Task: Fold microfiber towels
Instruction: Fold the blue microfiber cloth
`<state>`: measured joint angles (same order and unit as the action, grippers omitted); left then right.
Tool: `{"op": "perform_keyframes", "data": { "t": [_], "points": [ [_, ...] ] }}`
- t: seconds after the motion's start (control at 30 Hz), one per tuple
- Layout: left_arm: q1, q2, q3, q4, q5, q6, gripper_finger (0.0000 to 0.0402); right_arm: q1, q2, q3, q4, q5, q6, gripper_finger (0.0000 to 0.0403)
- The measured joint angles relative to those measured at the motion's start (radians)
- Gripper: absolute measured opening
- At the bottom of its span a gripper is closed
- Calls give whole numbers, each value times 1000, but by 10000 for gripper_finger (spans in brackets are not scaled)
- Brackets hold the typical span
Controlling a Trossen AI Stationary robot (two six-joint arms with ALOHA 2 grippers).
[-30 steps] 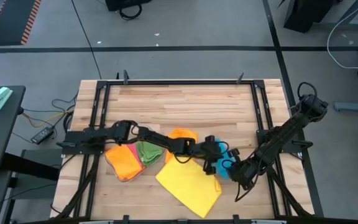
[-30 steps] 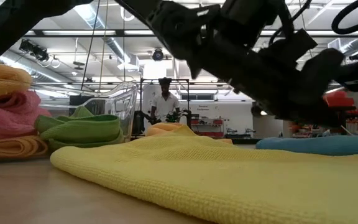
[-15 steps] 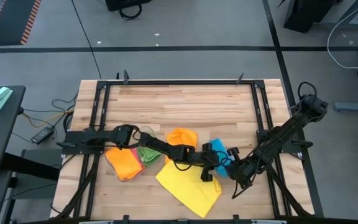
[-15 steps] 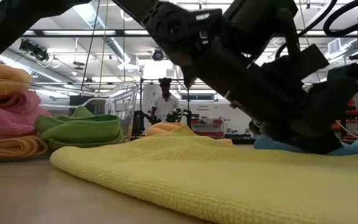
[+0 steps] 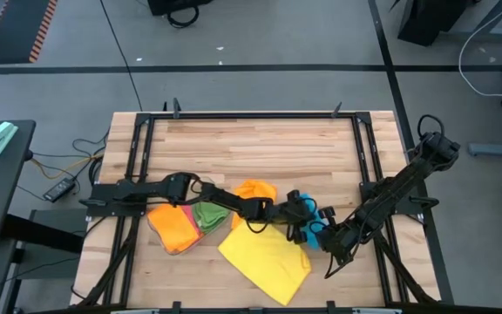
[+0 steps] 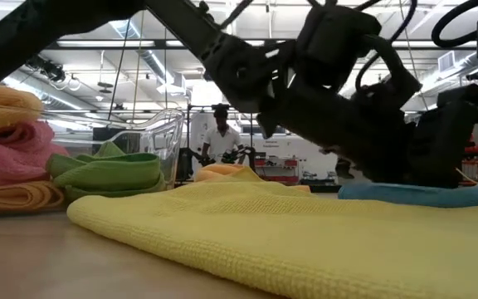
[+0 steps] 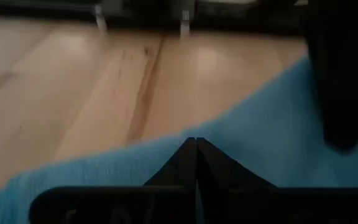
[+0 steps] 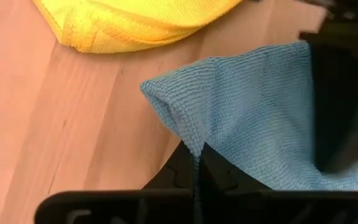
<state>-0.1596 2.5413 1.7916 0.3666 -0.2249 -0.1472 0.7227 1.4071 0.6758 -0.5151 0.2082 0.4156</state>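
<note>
I am holding the blue towel point(image 5: 310, 228) with both grippers at once. The right gripper point(image 8: 196, 163) is pinching a folded edge of it, fingers together on the cloth. The left gripper point(image 7: 196, 163) is also closed with its tips pressed together, and blue cloth is lying right at them; I think it is clamped on the towel too, though that wrist view is too close to be sure.

What is worrying me:
- The 2 grippers are crowding each other just beside the yellow towel point(image 5: 265, 255). If I am pulling them apart unevenly, 1 pinch is likely slipping and the fold is collapsing.
- The left arm is reaching across the yellow towel, so a low sweep is risking dragging it out of shape.
- The grip is only on a thin edge, so a quick lift is risking losing it.

The table point(image 5: 260, 148) is pale wood planks inside a black frame. The folded orange, pink and green towels point(image 5: 186, 222) are sitting near the left arm's base, in a clear tray point(image 6: 158, 133). Beyond the table, the room is looking like an open workshop with ceiling lights, and 1 person point(image 6: 220, 137) is standing far back.
</note>
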Motion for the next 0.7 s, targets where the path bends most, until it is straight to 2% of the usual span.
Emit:
{"op": "perform_keyframes", "data": {
  "t": [0.17, 0.4, 0.7],
  "points": [
    [11, 37, 2, 31, 4, -41, 29, 0, 0, 0, 7, 1, 0, 5],
    [11, 41, 4, 5, 18, -25, 6, 0, 0, 0, 8, 3, 5, 5],
    [-3, -62, 0, -101, 20, 46, 26, 0, 0, 0, -1, 0, 5, 5]
  ]
}}
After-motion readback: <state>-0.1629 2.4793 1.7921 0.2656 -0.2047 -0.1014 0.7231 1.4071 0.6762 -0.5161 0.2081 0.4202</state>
